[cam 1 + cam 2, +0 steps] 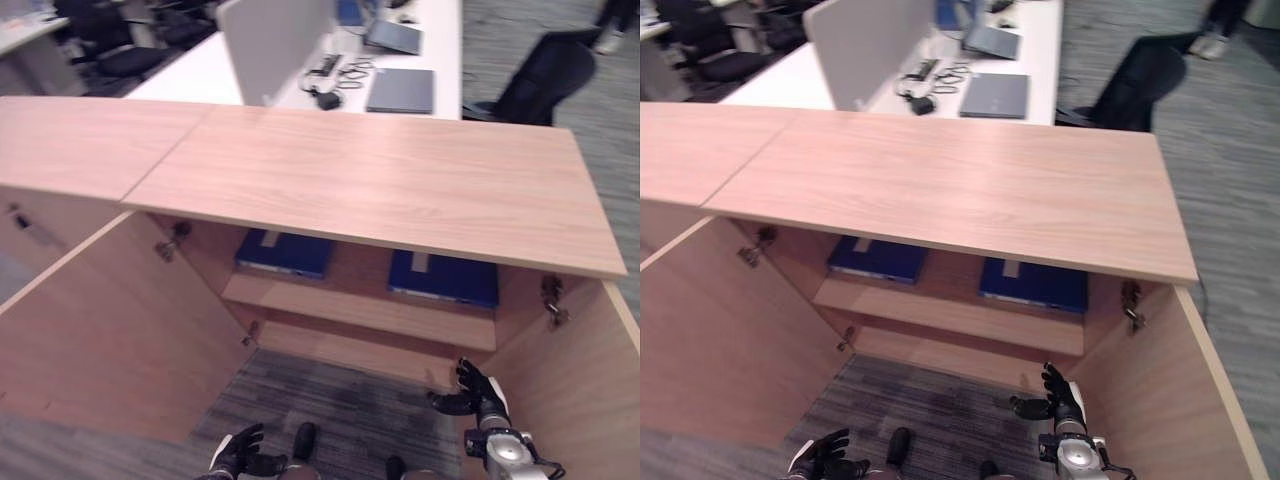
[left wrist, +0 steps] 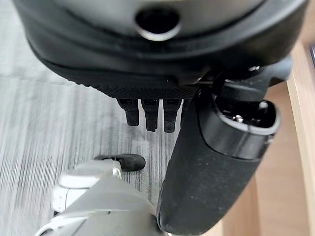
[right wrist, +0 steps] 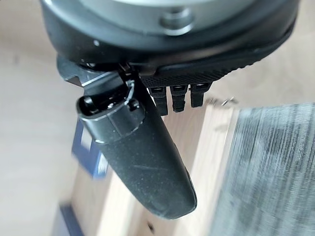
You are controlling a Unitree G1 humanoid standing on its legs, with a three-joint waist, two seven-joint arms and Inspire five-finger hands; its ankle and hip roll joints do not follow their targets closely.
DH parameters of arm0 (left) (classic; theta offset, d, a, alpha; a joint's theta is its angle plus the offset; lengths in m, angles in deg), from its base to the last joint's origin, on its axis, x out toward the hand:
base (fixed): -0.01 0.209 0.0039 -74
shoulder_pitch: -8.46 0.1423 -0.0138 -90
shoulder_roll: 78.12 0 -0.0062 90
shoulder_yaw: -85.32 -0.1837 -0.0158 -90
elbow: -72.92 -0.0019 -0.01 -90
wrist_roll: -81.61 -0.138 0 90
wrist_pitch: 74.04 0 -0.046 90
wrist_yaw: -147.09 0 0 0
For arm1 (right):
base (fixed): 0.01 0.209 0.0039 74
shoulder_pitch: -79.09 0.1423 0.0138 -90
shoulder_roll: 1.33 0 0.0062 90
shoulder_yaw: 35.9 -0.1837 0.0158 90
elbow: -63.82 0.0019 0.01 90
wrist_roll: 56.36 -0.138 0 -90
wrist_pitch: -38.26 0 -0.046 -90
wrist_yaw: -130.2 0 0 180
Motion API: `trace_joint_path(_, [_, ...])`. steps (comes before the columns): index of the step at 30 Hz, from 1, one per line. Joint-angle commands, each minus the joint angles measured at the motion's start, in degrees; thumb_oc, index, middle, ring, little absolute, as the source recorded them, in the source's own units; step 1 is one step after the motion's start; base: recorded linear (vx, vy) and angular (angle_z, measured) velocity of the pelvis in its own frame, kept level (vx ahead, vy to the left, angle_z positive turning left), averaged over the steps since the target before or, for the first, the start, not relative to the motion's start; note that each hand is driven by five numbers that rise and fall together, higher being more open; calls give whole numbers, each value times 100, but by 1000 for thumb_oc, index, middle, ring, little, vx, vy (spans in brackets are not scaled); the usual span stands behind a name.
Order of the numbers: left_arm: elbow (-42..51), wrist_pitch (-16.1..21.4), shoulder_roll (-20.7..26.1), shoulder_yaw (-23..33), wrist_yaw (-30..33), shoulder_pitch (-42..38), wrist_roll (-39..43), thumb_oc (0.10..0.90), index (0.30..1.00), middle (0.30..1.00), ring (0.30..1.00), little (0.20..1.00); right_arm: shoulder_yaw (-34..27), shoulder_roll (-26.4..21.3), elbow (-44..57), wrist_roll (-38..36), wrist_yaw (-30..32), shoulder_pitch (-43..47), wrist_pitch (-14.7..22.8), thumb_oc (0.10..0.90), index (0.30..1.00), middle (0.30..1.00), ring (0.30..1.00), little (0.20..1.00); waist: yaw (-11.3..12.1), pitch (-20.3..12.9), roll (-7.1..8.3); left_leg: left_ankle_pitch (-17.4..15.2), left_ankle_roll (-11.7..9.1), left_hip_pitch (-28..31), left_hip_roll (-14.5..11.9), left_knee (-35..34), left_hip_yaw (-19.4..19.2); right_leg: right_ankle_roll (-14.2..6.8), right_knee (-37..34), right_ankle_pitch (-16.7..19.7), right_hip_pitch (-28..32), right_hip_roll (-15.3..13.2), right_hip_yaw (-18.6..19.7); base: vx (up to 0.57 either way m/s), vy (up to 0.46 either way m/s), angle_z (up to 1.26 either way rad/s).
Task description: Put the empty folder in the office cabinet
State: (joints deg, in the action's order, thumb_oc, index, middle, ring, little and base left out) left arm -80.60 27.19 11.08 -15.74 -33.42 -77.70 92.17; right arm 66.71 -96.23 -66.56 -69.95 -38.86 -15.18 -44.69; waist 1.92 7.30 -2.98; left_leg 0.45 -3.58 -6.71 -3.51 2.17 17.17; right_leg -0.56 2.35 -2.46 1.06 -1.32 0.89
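The wooden office cabinet (image 1: 380,170) stands in front of me with both doors swung open. On its inner shelf (image 1: 350,310) lie two blue folders, one at the left (image 1: 285,252) and one at the right (image 1: 443,277). My right hand (image 1: 475,392) hovers low by the right door, below the shelf, fingers relaxed and holding nothing; in its wrist view the thumb (image 3: 138,157) sticks out and a blue folder (image 3: 88,152) shows past it. My left hand (image 1: 240,455) hangs low over the carpet in front of the cabinet, open and empty, its fingers (image 2: 147,115) free.
The left door (image 1: 110,330) and the right door (image 1: 590,380) jut toward me on either side of the opening. Behind the cabinet is a white desk (image 1: 210,70) with a closed laptop (image 1: 400,90), cables, a grey divider (image 1: 270,45), and a dark chair (image 1: 545,75).
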Motion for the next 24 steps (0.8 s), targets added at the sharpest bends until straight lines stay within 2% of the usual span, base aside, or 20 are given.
trace_joint_path(1, [209, 200, 269, 43, 104, -254, 252, 800, 900, 900, 900, 900, -140, -103, 467, 19, -123, 570, 393, 800, 900, 900, 900, 900, 169, 9, 194, 148, -410, 466, 86, -490, -150, -749, 36, -456, 96, -329, 53, -36, -100, 71])
trace_joint_path(3, [211, 187, 240, 54, 96, -238, 298, 800, 900, 900, 900, 900, -125, -96, 446, -33, -150, 580, 406, 800, 900, 900, 900, 900, 193, -2, 199, 130, -425, 448, 50, -451, -192, -733, -11, -465, 172, -345, -48, -6, -46, 52])
trace_joint_path(4, [196, 164, 203, 61, 103, -253, 341, 800, 900, 900, 900, 900, -155, -100, 387, -134, -151, 587, 428, 800, 900, 900, 900, 900, 203, 73, 229, 111, -443, 351, -51, -197, -522, -711, 17, -531, 283, -422, -249, -30, 0, 27])
trace_joint_path(5, [195, 164, 201, 61, 103, -258, 341, 800, 900, 900, 900, 900, -157, -102, 383, -134, -152, 593, 430, 800, 900, 900, 900, 900, 197, 63, 225, 124, -442, 323, -50, -190, -514, -714, 5, -509, 267, -422, -256, -135, 40, 27])
trace_joint_path(6, [263, 117, 160, 57, 73, -261, 340, 800, 900, 900, 900, 900, -194, -126, 362, -227, -155, 557, 417, 800, 900, 900, 900, 900, 87, 166, 263, 157, -353, 189, -383, 88, -1638, -719, 36, -529, 326, -530, -573, -178, 57, 68])
trace_joint_path(7, [276, 85, 146, 60, 46, -241, 284, 800, 900, 900, 900, 900, -211, -127, 353, -274, -130, 557, 410, 800, 900, 900, 900, 900, 20, 189, 286, 163, -349, 205, -635, 211, -2375, -728, 15, -506, 358, -586, -790, -202, 60, 116])
trace_joint_path(9, [218, 39, 133, 83, 26, -213, 201, 800, 900, 900, 900, 900, -223, -114, 413, -309, -143, 525, 376, 800, 900, 900, 900, 900, -30, 153, 316, 136, -383, 207, -808, 391, -2929, -737, -81, -422, 416, -645, -1031, -75, 26, 132])
trace_joint_path(13, [-83, -48, 122, 159, 36, -219, -128, 800, 900, 900, 900, 900, -243, -34, 498, -302, -214, 391, 340, 800, 900, 900, 900, 900, -22, 34, 318, 24, -347, 287, -717, 391, -2980, -727, -211, -362, 633, -715, -1374, 73, 49, 88])
trace_joint_path(16, [-146, -81, 135, 163, 24, -198, -223, 800, 900, 900, 900, 900, -185, 23, 494, -217, -233, 366, 294, 800, 900, 900, 900, 900, 88, -51, 346, -24, -263, 376, -533, 157, -2753, -753, -147, -396, 683, -767, -1469, 134, 117, 48])
trace_joint_path(20, [-193, -119, 205, 92, -22, -281, -352, 800, 900, 900, 900, 900, -148, 100, 430, -151, -242, 419, 233, 800, 900, 900, 900, 900, 175, -54, 451, -105, -135, 244, -363, 243, -2576, -775, 152, -501, 655, -908, -1543, 85, 97, 57])
trace_joint_path(23, [-125, -133, 286, 7, -24, -319, -466, 800, 900, 900, 900, 900, -142, 166, 430, -126, -266, 498, 219, 800, 900, 900, 900, 900, 268, -66, 504, -264, 62, 241, -147, 255, -2415, -886, 725, -558, 466, -1123, -1615, 122, 177, 32])
trace_joint_path(24, [-107, -139, 336, 29, -42, -341, -478, 800, 900, 900, 900, 900, -160, 183, 418, -93, -295, 480, 216, 800, 900, 900, 900, 900, 281, -54, 492, -332, 163, 316, -41, 222, -2339, -1006, 1177, -418, 289, -1226, -1585, 148, 218, 35])
